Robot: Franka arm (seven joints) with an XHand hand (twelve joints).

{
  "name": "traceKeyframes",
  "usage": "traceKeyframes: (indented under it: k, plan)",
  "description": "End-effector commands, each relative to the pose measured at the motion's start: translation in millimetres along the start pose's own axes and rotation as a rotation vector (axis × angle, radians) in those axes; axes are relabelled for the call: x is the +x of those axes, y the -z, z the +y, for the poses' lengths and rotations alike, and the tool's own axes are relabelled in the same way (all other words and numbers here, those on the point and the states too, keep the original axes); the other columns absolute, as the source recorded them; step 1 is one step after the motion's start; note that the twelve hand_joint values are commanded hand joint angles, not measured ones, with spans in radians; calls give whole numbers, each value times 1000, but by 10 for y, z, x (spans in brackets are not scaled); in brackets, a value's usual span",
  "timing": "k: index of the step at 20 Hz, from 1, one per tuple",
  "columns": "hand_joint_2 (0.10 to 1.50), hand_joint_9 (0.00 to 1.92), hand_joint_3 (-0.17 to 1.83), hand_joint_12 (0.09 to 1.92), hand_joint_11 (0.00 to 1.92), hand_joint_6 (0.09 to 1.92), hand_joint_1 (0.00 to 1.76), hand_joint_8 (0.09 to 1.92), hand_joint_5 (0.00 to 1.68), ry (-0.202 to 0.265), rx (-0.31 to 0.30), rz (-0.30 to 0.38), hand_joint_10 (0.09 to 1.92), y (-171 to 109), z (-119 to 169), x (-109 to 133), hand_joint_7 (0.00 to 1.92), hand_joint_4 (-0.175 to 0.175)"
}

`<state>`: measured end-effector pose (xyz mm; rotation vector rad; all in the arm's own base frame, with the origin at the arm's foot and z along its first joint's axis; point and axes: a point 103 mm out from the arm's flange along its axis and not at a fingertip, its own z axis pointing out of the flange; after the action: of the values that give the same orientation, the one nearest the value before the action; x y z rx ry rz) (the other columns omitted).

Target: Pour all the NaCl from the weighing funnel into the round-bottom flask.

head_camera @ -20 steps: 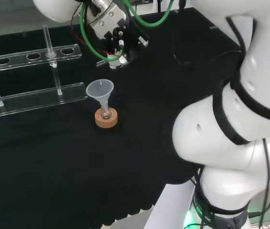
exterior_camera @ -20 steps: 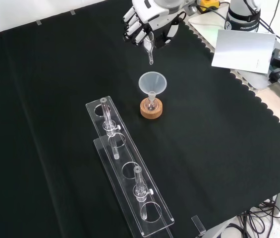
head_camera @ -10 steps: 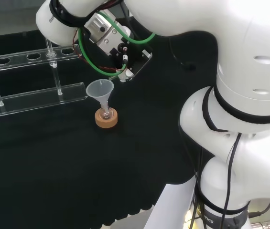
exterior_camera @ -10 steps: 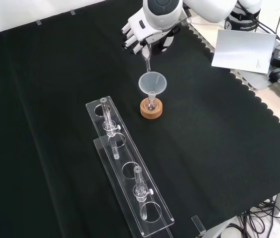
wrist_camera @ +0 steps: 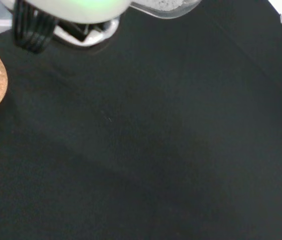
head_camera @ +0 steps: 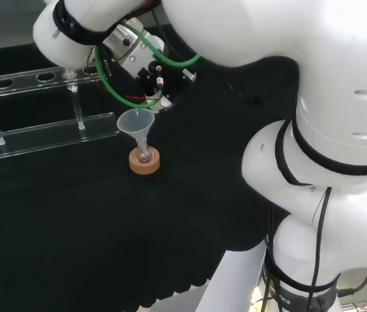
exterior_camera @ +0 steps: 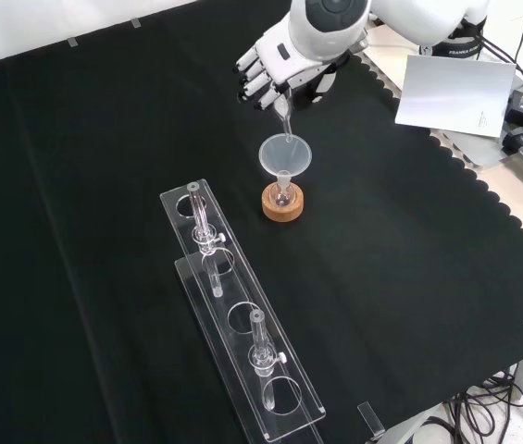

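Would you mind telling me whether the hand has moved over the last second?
Yes. In the front view the hand with its weighing funnel has shifted right and down toward the plastic funnel on the cork-ringed flask, and the spout tip now reaches that funnel's rim.

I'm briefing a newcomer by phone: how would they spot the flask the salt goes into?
Start at the long clear rack on the black cloth in the front view. Just right of its far end, a cork ring holds the small round-bottom flask. It alone carries a translucent funnel.
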<state>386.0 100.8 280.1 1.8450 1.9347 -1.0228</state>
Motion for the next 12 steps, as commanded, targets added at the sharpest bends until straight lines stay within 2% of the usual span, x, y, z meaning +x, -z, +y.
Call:
traceKeyframes:
  k: [1,12]
  plan:
    - [688,923,625,1078,762,752,1109,675,1222,-7,26,-66,364,-29,49,54,562,175]
    - [688,925,626,1074,771,753,1109,676,1222,-8,27,-141,362,20,43,64,560,175]
